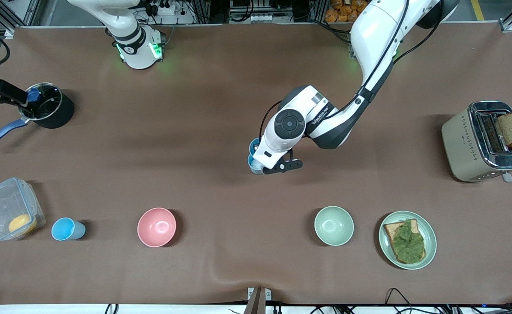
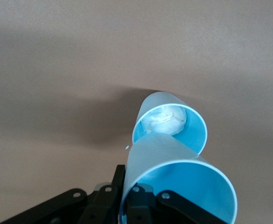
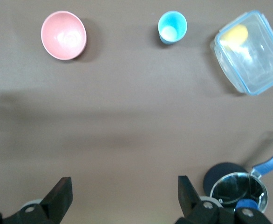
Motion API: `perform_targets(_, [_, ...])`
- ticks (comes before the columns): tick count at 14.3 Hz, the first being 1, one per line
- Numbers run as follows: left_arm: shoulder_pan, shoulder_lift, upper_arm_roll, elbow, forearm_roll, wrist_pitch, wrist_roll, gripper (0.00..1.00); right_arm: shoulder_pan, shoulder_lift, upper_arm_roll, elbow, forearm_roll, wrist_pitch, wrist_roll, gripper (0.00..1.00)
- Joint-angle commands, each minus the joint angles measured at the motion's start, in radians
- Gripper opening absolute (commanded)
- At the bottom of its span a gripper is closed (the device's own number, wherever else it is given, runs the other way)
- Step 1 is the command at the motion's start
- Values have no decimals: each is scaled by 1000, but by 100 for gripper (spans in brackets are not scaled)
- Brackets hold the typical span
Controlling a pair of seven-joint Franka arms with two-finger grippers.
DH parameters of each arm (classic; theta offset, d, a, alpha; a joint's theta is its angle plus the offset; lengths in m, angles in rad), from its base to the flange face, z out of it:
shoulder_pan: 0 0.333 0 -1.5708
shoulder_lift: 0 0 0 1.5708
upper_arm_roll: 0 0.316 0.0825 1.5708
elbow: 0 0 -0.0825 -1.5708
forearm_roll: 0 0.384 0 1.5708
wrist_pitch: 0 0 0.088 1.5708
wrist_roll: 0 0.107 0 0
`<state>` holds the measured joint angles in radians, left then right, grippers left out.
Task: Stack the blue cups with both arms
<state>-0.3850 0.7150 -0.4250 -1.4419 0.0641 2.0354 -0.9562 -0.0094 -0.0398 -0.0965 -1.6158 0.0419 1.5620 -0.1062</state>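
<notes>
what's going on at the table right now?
The left gripper holds a blue cup tilted over a second cup at mid-table, its base at that cup's mouth, not yet seated. The right gripper is open, up over the right arm's end of the table beside the black pot. A third cup stands by the clear container, untouched.

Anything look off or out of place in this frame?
One oddity: the cup standing under the left hand has something crumpled and whitish inside, right where the held cup would nest. The right hand hangs open beside the pot.
</notes>
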Motion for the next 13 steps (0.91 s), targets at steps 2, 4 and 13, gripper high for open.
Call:
perform_targets(2, [-5, 1, -1, 8, -1, 20, -26, 0, 22, 23, -16, 34, -14, 15, -3, 100])
perform_targets(4, [-5, 6, -1, 11, 3, 38, -27, 0, 17, 44, -17, 36, -10, 13, -1, 100])
perform_targets(13, [-5, 20, 0, 11, 16, 83, -27, 0, 11, 60, -17, 48, -2, -2, -4, 100])
